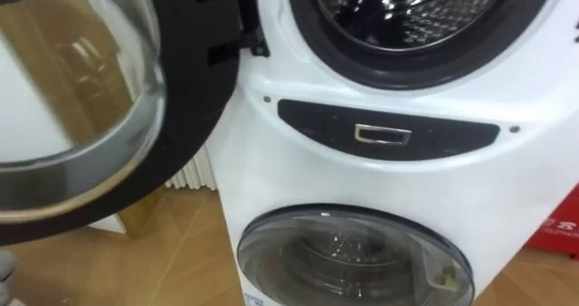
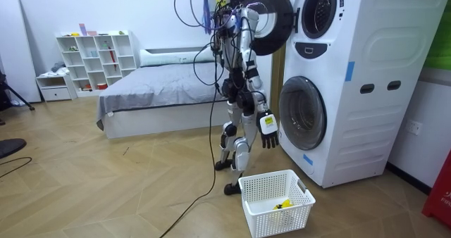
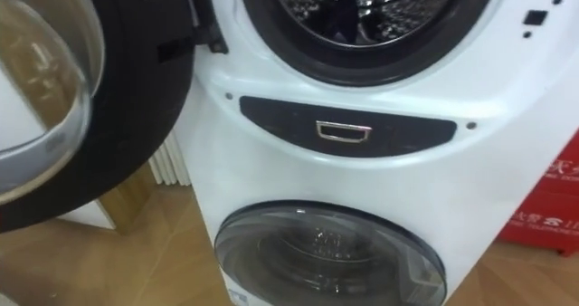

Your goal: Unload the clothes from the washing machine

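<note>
Open upper door [image 1: 90, 107] up close; R hand [image 2: 268, 127] hangs at side by lower door [image 2: 303, 113], fingers relaxed, empty.

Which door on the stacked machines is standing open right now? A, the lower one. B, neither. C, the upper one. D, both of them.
C: the upper door is swung out to the left, leaving the drum exposed, while the lower door sits shut against its machine.
</note>
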Robot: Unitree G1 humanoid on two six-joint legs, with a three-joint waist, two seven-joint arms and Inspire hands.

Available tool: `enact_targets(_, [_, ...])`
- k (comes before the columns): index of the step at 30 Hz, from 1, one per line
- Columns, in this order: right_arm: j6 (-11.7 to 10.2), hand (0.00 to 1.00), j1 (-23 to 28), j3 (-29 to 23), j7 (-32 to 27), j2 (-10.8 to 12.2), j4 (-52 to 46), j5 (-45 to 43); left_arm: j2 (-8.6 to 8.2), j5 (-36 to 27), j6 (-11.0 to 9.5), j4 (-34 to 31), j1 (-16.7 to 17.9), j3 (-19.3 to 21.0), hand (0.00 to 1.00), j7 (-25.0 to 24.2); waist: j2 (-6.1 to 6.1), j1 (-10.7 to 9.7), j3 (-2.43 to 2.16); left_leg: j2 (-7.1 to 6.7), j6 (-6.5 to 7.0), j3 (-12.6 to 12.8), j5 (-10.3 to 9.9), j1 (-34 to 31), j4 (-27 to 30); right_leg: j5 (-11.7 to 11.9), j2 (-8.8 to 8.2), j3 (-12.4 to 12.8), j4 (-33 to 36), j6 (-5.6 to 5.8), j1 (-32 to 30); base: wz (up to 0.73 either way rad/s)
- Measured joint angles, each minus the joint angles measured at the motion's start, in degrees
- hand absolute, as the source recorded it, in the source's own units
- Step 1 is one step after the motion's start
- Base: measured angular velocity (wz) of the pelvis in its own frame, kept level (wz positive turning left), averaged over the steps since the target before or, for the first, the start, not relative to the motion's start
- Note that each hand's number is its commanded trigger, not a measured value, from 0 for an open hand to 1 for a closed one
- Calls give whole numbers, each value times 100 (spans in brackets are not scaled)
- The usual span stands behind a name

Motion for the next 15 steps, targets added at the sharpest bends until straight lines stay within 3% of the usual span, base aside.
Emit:
enact_targets(4, [-11, 0, -142, 4, 128, -8, 210, -26, -168, 262, 104, -428, 122, -122, 0, -140, -1, -80, 1, -16, 18, -164, -7, -142, 114, 17, -8, -80, 7, -16, -3, 28])
enact_targets(9, [-80, 0, -478, 259, 170, -26, 470, 23, -629, 347, 104, -1323, 784, -125, 0, -318, -11, -150, 5, -119, 93, -207, 50, -185, 124, 11, -98, -9, -4, 11, -3, 8])
enact_targets(11, [-164, 0, -505, 434, 167, -32, 555, 23, -710, 386, 104, -1539, 898, -166, 0, -473, -21, -151, 8, -155, 103, -247, 51, -236, 195, -4, -128, 1, 1, 37, -5, 11])
enact_targets(15, [-164, 0, -486, 590, 165, -48, 575, 21, -711, 527, 104, -1737, 937, -276, 0, -834, -22, -154, 17, -218, 160, -289, 73, -458, 330, -38, -186, 8, -2, 108, -117, 8])
